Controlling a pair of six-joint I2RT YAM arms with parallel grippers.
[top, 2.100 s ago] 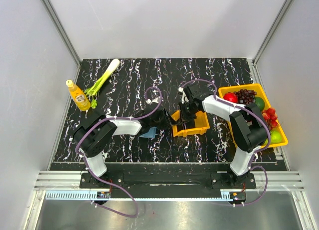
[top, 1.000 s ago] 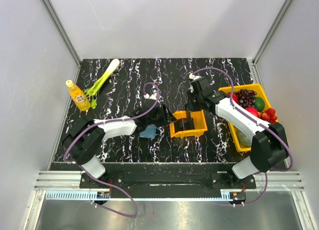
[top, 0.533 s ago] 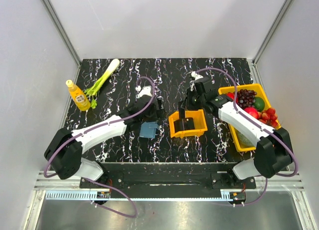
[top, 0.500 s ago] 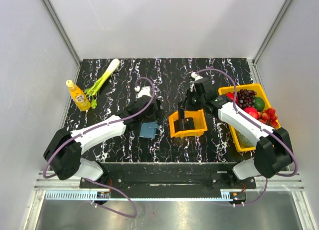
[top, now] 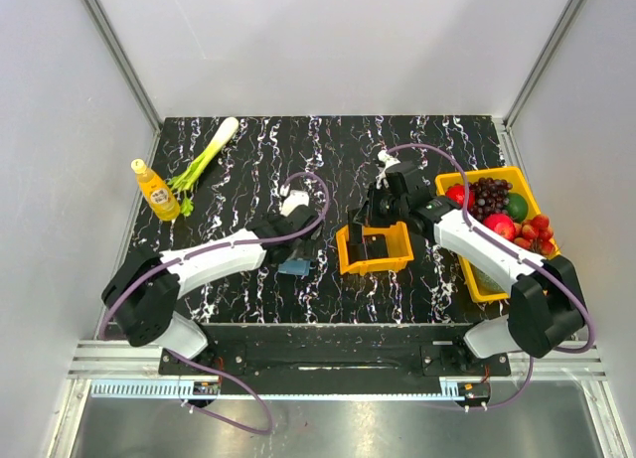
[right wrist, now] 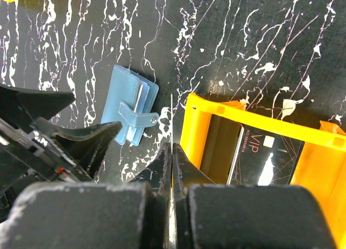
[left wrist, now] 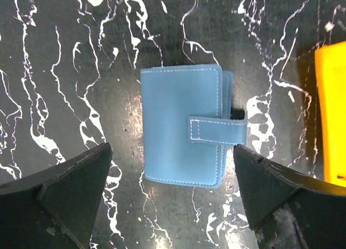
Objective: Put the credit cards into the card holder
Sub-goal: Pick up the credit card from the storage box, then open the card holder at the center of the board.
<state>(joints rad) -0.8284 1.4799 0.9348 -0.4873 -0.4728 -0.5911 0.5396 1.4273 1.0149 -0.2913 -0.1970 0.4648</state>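
The card holder [left wrist: 184, 133], a blue wallet with its strap unfastened, lies flat and closed on the black marbled table. My left gripper [left wrist: 173, 200] hovers over it, open, a finger on each side and nothing between them. In the top view it [top: 298, 241] is just behind the card holder [top: 296, 267]. My right gripper [right wrist: 172, 152] is shut on a thin credit card [right wrist: 172, 116] seen edge-on, held between the card holder [right wrist: 130, 111] and the small orange tray [right wrist: 243, 115]. A dark credit card marked VIP [right wrist: 265, 154] lies in that tray.
The orange tray [top: 343, 251] stands just right of the wallet. A big yellow bin [top: 477, 175] of fruit sits at the right edge. At the far left stand an orange bottle [top: 156, 190] and a leek [top: 204, 158].
My left gripper has opened wide and drawn back over the wallet. My right gripper has shifted a little left of the orange tray with the card.
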